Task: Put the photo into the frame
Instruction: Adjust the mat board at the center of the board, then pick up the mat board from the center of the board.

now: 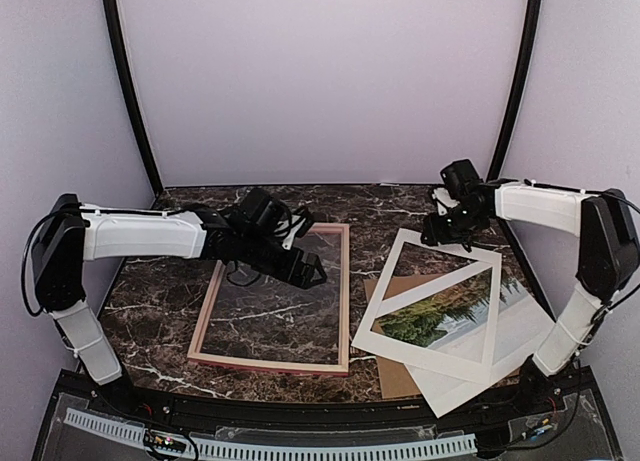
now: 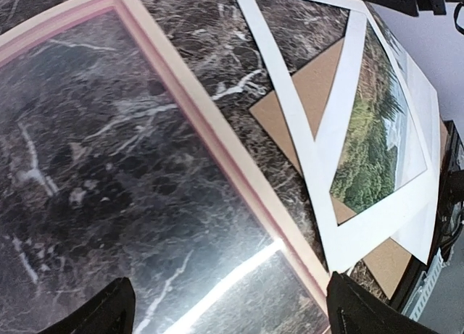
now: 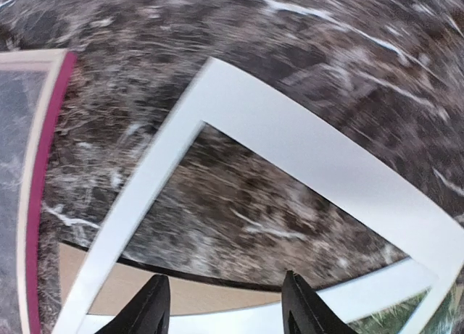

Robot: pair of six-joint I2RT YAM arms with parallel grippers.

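The frame lies flat on the dark marble table, left of centre, its pink rail crossing the left wrist view. My left gripper hovers over the frame's right half, open wide with nothing between its fingers. The photo lies to the right under a white mat board, its green trees showing through the window. My right gripper hangs above the mat's far corner, open and empty. The mat and the frame's edge show below it.
A brown backing board lies under the mat and photo, also seen as the brown backing board in the left wrist view. The stack sits askew near the table's right front corner. Pale curtain walls close the back and sides.
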